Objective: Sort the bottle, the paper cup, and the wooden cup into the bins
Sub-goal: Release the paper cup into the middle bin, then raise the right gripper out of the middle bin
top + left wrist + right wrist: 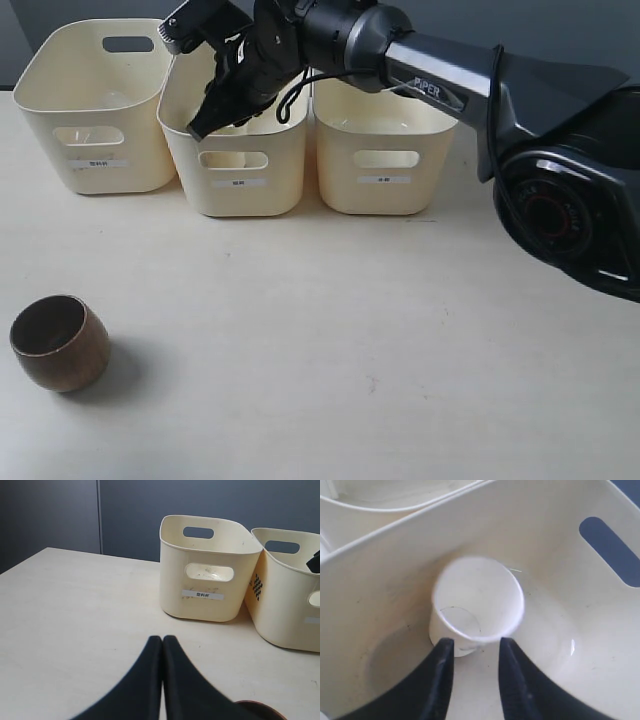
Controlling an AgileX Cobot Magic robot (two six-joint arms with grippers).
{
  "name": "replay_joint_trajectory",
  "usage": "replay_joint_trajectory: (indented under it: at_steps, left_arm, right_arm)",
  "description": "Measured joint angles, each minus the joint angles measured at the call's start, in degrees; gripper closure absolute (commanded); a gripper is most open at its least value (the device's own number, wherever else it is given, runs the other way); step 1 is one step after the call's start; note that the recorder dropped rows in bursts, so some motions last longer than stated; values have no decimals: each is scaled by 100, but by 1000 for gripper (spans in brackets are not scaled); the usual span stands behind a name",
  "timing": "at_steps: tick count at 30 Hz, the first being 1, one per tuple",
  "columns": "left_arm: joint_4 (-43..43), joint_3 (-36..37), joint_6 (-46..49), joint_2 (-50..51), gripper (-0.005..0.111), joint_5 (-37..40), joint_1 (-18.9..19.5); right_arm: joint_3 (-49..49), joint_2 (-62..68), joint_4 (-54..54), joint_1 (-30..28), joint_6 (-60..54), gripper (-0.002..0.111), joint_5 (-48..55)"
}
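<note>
My right gripper (200,128) reaches across and hangs over the middle bin (240,170). In the right wrist view it (475,642) is open. The white paper cup (477,600) sits just beyond its fingertips inside that bin (580,630), free of the fingers and slightly blurred. The brown wooden cup (58,343) stands upright on the table at the front left. My left gripper (162,640) is shut and empty, low over the table, with the wooden cup's rim (260,710) just beside it. The bottle is out of view.
Three cream bins stand in a row at the back: the left bin (95,110), the middle one and the right bin (385,160). The left wrist view shows the left bin (205,575) and the middle bin (285,595). The right arm's base (560,210) stands at the right.
</note>
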Motion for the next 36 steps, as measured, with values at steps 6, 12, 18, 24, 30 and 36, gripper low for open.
replay_joint_trajectory:
  at_steps: [6, 12, 18, 24, 30, 36]
  left_arm:
    - [0, 0, 0, 0, 107, 0, 0]
    - [0, 0, 0, 0, 107, 0, 0]
    - [0, 0, 0, 0, 107, 0, 0]
    - [0, 0, 0, 0, 107, 0, 0]
    - [0, 0, 0, 0, 107, 0, 0]
    - [0, 0, 0, 0, 107, 0, 0]
  right_arm:
    - [0, 0, 0, 0, 17, 77, -10]
    - [0, -83, 0, 0, 17, 77, -48]
    - [0, -468, 0, 0, 17, 77, -50]
    - [0, -739, 0, 34, 27, 77, 58]
    - [0, -968, 0, 149, 37, 77, 263]
    - [0, -1155, 0, 339, 49, 77, 592]
